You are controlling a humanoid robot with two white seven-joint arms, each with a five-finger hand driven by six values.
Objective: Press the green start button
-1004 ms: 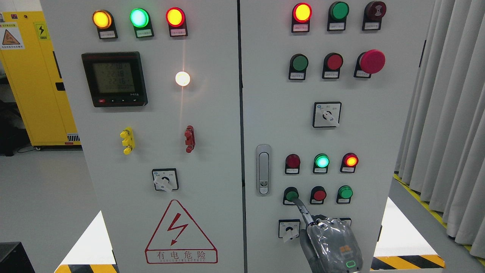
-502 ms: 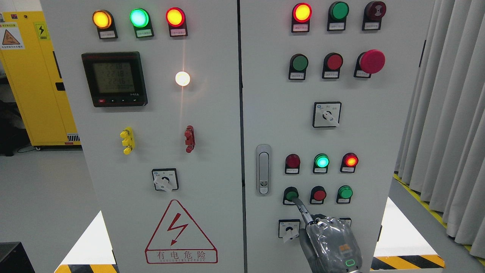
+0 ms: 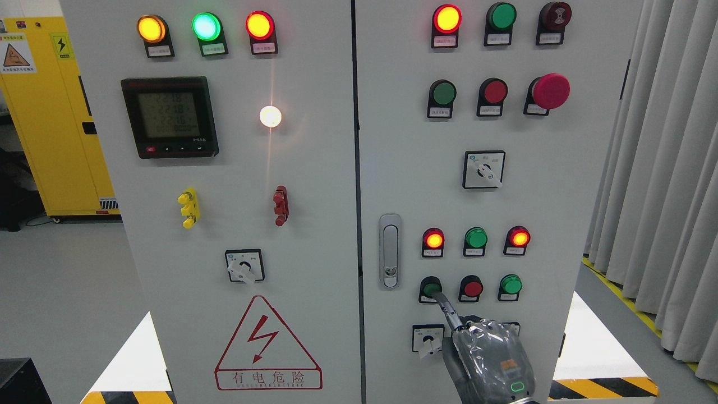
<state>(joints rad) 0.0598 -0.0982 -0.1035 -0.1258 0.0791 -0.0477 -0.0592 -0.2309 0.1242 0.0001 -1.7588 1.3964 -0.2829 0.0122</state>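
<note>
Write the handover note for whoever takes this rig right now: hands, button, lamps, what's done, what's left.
Right hand: comes up from the bottom edge right of the middle, index finger extended with its tip on the round green push button at the left of the lower button row on the right cabinet door. It grips nothing.
Left hand: out of view.
Lamps above that row: left red lamp lit, middle green lamp dark, right red lamp lit. A second ago the green was lit and the left red dark.
Done: the press seems to have registered.
Left: draw the finger back off the button.
</note>
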